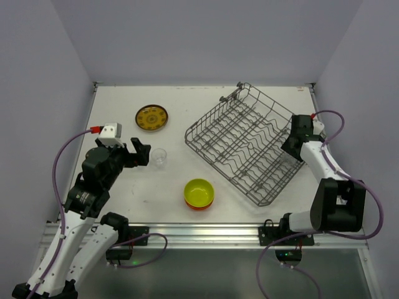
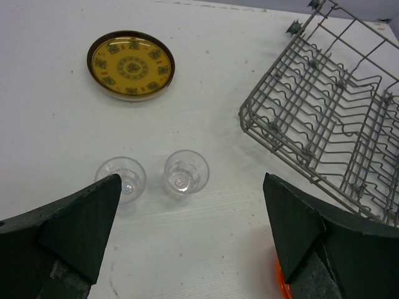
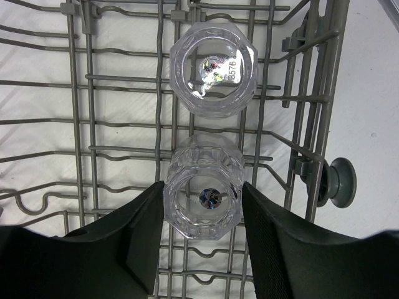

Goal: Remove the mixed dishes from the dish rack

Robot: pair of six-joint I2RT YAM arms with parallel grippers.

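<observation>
The grey wire dish rack (image 1: 249, 146) sits tilted at centre right. In the right wrist view two clear glasses lie in the rack (image 3: 112, 124), one farther (image 3: 213, 68) and one nearer (image 3: 204, 208). My right gripper (image 3: 203, 187) is closed around the nearer glass, with a finger against each side, and the glass still rests on the wires. My left gripper (image 2: 190, 230) hangs open over bare table, just short of two clear glasses (image 2: 121, 177) (image 2: 186, 172). The patterned plate (image 2: 130, 65) lies beyond them. A yellow-green bowl (image 1: 199, 190) sits stacked on an orange bowl (image 1: 201, 205).
The rack's near corner (image 2: 249, 121) reaches toward the left gripper's right side. A sliver of the orange bowl (image 2: 280, 283) shows beside the right finger. A grey rack wheel (image 3: 341, 177) juts out past the rack's side wall. Walls enclose the table on three sides.
</observation>
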